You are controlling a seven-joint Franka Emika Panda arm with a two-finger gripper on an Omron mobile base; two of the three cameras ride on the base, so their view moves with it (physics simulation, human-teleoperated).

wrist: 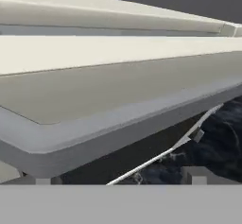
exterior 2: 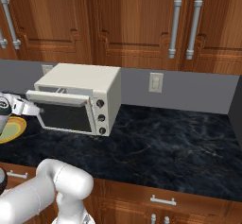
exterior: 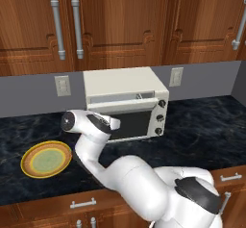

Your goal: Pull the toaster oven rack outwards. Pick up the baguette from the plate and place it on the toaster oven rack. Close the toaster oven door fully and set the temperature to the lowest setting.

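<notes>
Meanwhile, released fingers (exterior 2: 35, 108) sit beside the boxy cream toaster oven's (exterior: 122, 82) glass door (exterior: 129, 123).

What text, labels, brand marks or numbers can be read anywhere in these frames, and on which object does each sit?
None: no readable text in any view.
The toaster oven carries no brand mark, and nothing can be read around its three knobs.
The plate has only coloured rings, and the wall outlets are blank.
</notes>
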